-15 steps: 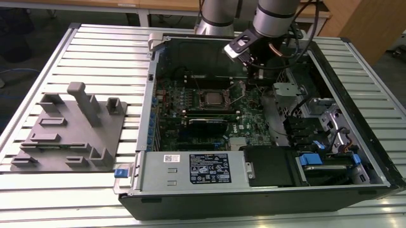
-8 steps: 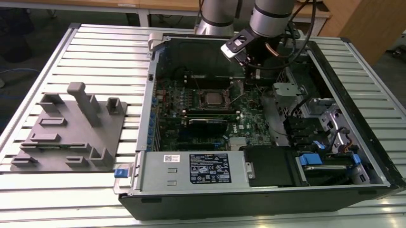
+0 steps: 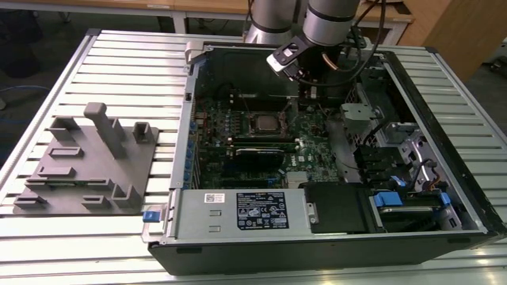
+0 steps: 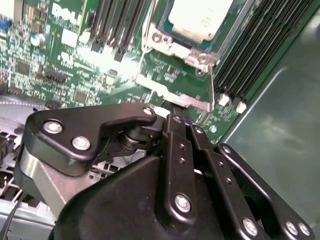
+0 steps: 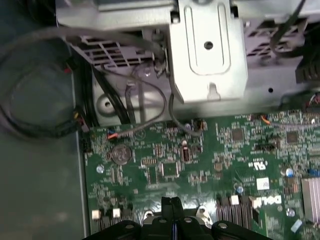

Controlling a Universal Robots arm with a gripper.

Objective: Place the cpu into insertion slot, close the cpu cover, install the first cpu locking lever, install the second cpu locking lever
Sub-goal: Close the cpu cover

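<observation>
Fingers [image 5: 167,208] pressed together, gripper [image 5: 171,201] beside the insertion slot [image 4: 175,50]; cpu [image 4: 200,17] seated, cpu cover [image 4: 231,31] seemingly up; I judge cover-closing step, needing precise contact.

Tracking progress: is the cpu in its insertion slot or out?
In: the cpu lies flat inside the insertion slot, whose metal rim surrounds it.

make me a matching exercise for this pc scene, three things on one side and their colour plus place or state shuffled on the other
Things:
1. cpu
2. pincer
3. fixture block

Descriptions:
A. black, shut
B. grey, on the slatted table outside the case
C. silvery top, set in the green board

Pairs: 1-C, 2-A, 3-B
</observation>
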